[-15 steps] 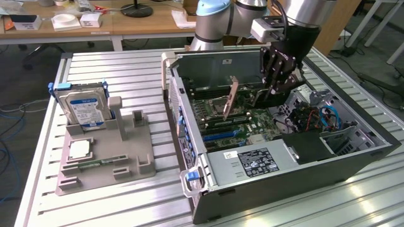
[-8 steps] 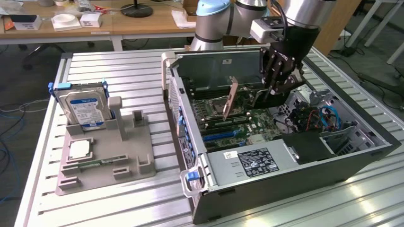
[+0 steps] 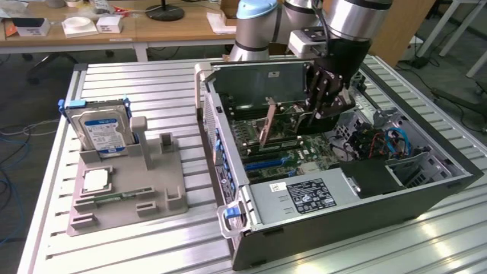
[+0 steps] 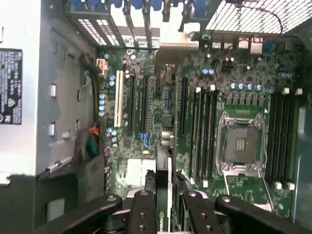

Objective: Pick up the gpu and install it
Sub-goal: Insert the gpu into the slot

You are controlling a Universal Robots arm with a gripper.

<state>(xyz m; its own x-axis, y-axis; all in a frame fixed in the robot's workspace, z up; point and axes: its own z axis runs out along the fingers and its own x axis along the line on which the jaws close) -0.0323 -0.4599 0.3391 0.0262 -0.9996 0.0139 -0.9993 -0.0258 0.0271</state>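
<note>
Over the motherboard inside the open case, your gripper hangs with its jaws clamped on the gpu. The wrist view has the card edge-on between the fingers: dark, logo on it, above the board, not seated as far as I can judge. Pickup looks done, so you're in the install step, aligning. The card edge is near the black expansion slots; I can't tell which one it lines up with. The next move calls for squaring the edge to one slot, card upright, then a straight push. The hard drive stands in the grey fixture near the bench's opposite edge.
</note>
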